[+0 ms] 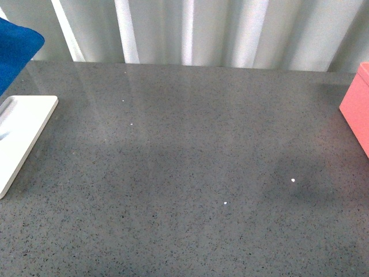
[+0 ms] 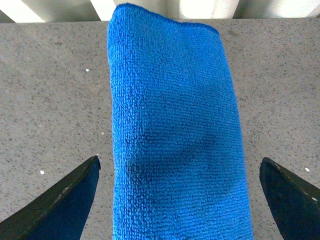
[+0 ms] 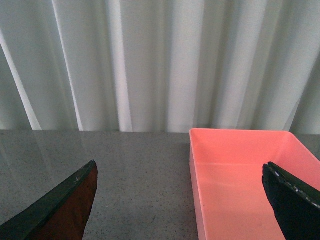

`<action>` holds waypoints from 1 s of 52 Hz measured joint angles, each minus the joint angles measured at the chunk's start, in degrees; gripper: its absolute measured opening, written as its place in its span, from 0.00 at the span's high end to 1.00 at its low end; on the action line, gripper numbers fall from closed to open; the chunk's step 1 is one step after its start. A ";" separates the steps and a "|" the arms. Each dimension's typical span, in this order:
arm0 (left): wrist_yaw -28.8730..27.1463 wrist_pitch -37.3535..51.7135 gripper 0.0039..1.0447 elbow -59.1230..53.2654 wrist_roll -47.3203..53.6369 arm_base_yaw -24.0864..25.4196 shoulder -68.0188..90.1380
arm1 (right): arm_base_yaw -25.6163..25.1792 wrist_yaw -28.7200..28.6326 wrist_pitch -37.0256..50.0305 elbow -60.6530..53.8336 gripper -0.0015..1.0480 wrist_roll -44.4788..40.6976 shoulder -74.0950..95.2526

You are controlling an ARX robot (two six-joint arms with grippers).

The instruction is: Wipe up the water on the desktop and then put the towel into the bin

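Observation:
The blue fuzzy towel (image 2: 172,130) lies folded lengthwise on the speckled grey desktop (image 2: 50,100). My left gripper (image 2: 177,200) is open, with its two dark fingers on either side of the towel and apart from it. In the front view a corner of the towel (image 1: 14,49) shows at the far left edge. My right gripper (image 3: 180,200) is open and empty above the desktop (image 3: 140,175), with the pink bin (image 3: 240,175) in front of it. The bin's corner (image 1: 357,109) shows at the right edge of the front view. I cannot make out any water on the desktop (image 1: 190,173).
A flat white tray (image 1: 23,133) lies at the left edge of the desktop. A pale pleated curtain (image 1: 202,32) hangs behind the table. A few tiny white specks (image 1: 293,180) dot the surface.

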 joint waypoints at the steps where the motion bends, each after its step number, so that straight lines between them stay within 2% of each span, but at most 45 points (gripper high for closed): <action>1: 0.44 0.00 0.06 0.00 -0.33 0.15 0.09 | 0.00 -0.02 0.00 0.00 0.07 0.00 0.00; 10: 3.41 1.42 0.06 -0.02 -1.36 0.42 0.42 | 0.00 -0.02 0.00 0.00 0.07 0.00 0.00; 41: 0.59 4.70 0.06 -0.02 0.98 0.48 4.35 | 0.00 0.00 0.00 0.00 0.07 0.00 0.00; 42: 0.70 4.81 0.08 -0.02 1.01 0.50 4.35 | 0.00 0.00 0.00 0.00 0.07 0.00 0.00; 50: 0.87 4.90 0.40 -0.07 1.40 0.50 4.39 | 0.00 0.00 0.00 0.00 0.07 0.00 0.00; 52: 0.70 5.01 0.46 -0.07 1.75 0.57 4.39 | 0.00 0.00 0.00 0.00 0.07 0.00 0.00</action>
